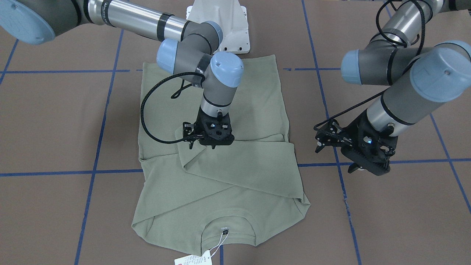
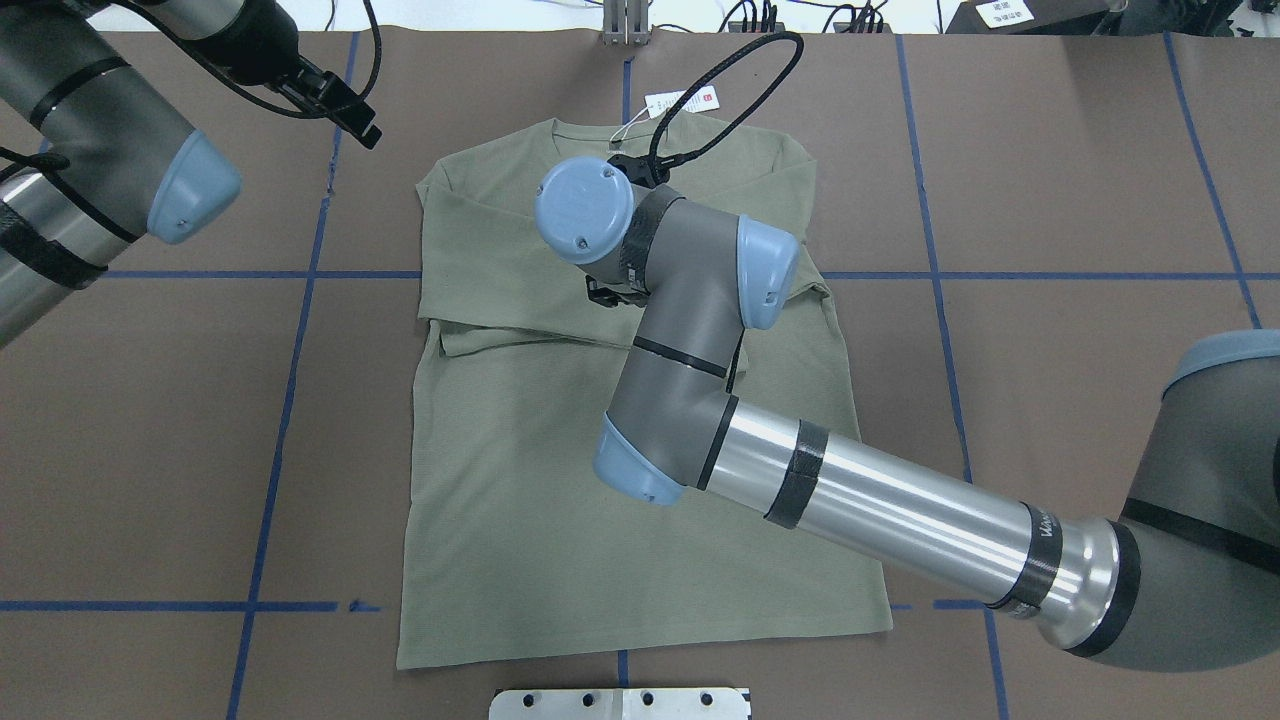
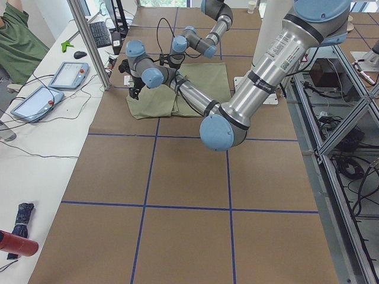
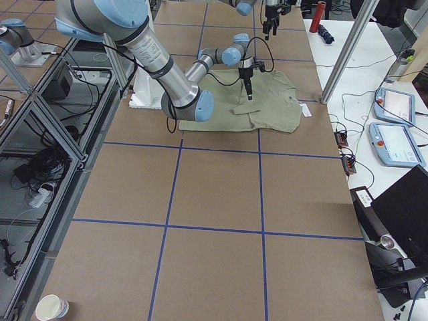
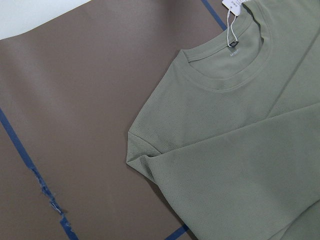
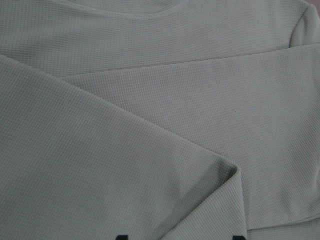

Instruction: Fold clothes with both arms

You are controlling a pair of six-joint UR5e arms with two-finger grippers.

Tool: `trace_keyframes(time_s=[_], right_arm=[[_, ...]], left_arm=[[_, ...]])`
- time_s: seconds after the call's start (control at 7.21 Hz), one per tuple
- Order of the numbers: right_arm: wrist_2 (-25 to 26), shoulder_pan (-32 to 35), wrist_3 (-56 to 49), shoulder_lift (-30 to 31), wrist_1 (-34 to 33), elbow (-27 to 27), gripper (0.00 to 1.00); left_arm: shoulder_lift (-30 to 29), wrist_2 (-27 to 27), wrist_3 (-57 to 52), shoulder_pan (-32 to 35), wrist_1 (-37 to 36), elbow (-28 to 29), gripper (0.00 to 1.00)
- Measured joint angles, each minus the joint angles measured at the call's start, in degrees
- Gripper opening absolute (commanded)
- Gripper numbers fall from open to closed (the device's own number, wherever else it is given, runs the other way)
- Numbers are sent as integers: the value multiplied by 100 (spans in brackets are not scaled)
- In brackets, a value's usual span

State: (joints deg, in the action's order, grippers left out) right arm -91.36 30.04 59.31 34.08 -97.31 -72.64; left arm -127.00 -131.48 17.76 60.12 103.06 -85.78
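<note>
The green shirt (image 1: 239, 173) lies flat on the brown table (image 1: 55, 121), in the middle of the front view. Its round neck (image 5: 215, 82) points to the bottom edge of that view. A white hang tag (image 1: 193, 259) lies on its string just below the neck. A long sleeve (image 1: 254, 162) is folded across the chest, from the right side of the shirt toward the middle.

The right arm (image 2: 880, 500) comes in from the lower right of the overhead view. It reaches over the shirt, bends at the elbow and turns its wrist straight down. The right gripper (image 1: 213, 142) points down at the middle of the shirt, at the end of the folded sleeve. In its own wrist view two black fingertips (image 6: 120, 237) peek in at the bottom edge, far apart, with only cloth between them. So its jaws are spread wide, very close above the cloth.

The left arm (image 1: 397, 99) comes in from the upper right of the front view and slants down. The left gripper (image 1: 364, 162) hangs over bare table to the right of the shirt, beside a blue tape line (image 1: 340, 173), apart from the cloth. Its jaws are spread wide.

A white metal base (image 1: 220, 22) stands at the top of the front view, past the shirt's hem.
</note>
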Motion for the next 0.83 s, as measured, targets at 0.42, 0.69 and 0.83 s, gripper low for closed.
trace_keyframes(time_s=[0.42,0.69,0.83], right_arm=[[268,-152,-6,2,12,154,59],[352,-203,-13,12,10,208,56],[378,-211,-24,19,10,226,45]], left_arm=[[14,-2,0,0,5,-1,100],[37,-8,0,0,23,-8,100],[41,-9,2,-1,27,-11,100]])
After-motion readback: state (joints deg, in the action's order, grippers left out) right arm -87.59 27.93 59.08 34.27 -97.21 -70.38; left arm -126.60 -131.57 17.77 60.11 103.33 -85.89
